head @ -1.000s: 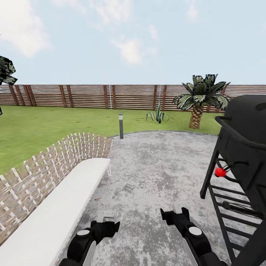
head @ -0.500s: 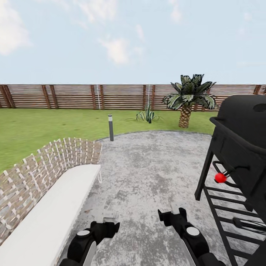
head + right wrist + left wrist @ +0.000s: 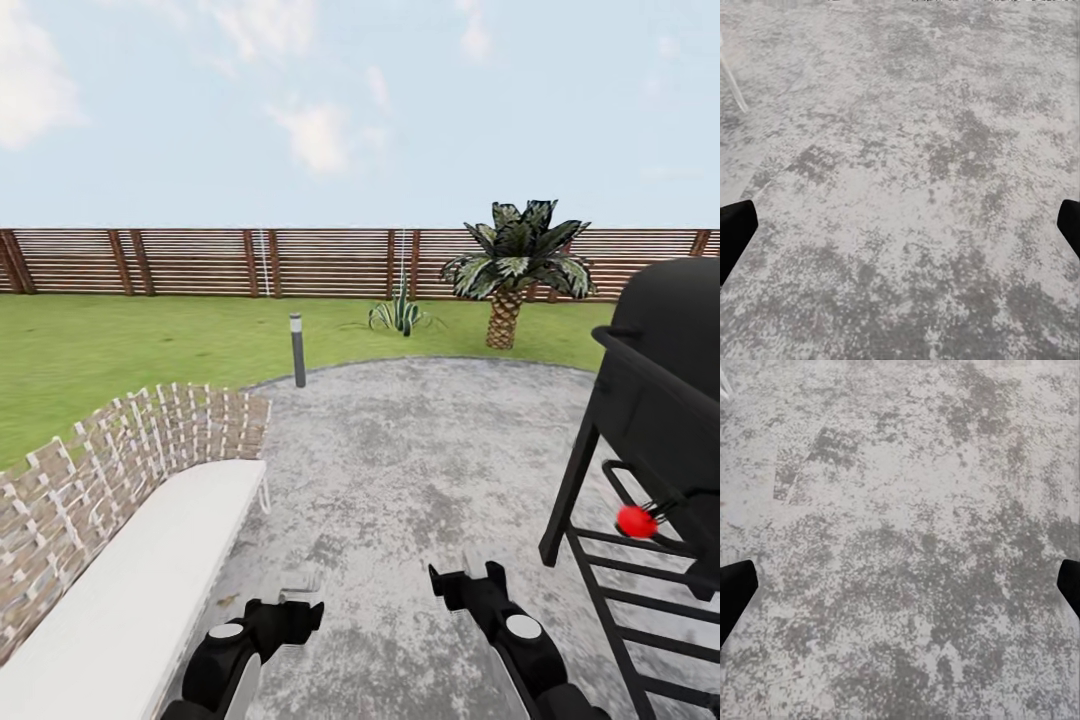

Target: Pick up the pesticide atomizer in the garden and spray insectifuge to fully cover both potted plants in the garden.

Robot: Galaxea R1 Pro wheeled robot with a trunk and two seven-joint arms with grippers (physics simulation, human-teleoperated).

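On the patio, both claws empty, neither the atomizer nor the potted plants to be seen.

Head view: the left claw [image 3: 297, 590] at 7 o'clock and the right claw [image 3: 470, 583] at 5 o'clock hang low over the grey patio [image 3: 420, 470]. The wicker seat [image 3: 120, 500] with its white cushion lies at 8 o'clock, a black grill [image 3: 660, 400] with a red knob [image 3: 634, 520] at 3 o'clock. Since half a second ago the picture has changed: the grill sits further toward 3 o'clock and its knob lower, so the camera has moved. A bollard lamp [image 3: 297, 349], an agave [image 3: 400, 315] and a palm [image 3: 515, 265] stand before the fence [image 3: 200, 262] across the lawn [image 3: 100, 345].

Left wrist view: dark fingertips [image 3: 735, 589] wide apart over mottled paving.

Right wrist view: fingertips [image 3: 735, 229] likewise spread, nothing between them.
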